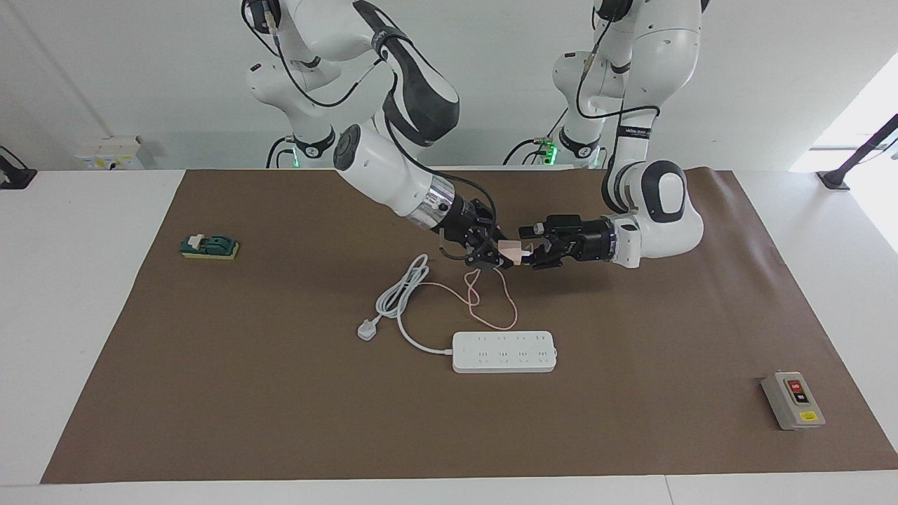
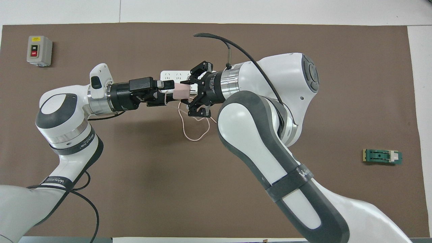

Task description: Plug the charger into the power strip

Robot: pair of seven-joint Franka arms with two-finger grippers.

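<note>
Charger, a light, rigid pale-pink plastic cube (image 1: pixel 511 250), clamped by right gripper (image 1: pixel 499 257); left gripper (image 1: pixel 534 254), spread wide at three o'clock, should take its flat sides.

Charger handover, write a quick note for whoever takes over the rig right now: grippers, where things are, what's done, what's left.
Right gripper: shut on the charger, held up in the air over the mat, nearer to the robots than the power strip.
Left gripper: open, level with the charger, its fingers at the charger's free end; no grip there.
Charger's pink cable hangs down and loops on the mat between the grippers and the power strip.
Power strip lies flat on the mat, nothing plugged into it; its white plug lies loose beside it.
Done: charger picked up.
Left: probably a handover to the left gripper, then plugging in.
</note>
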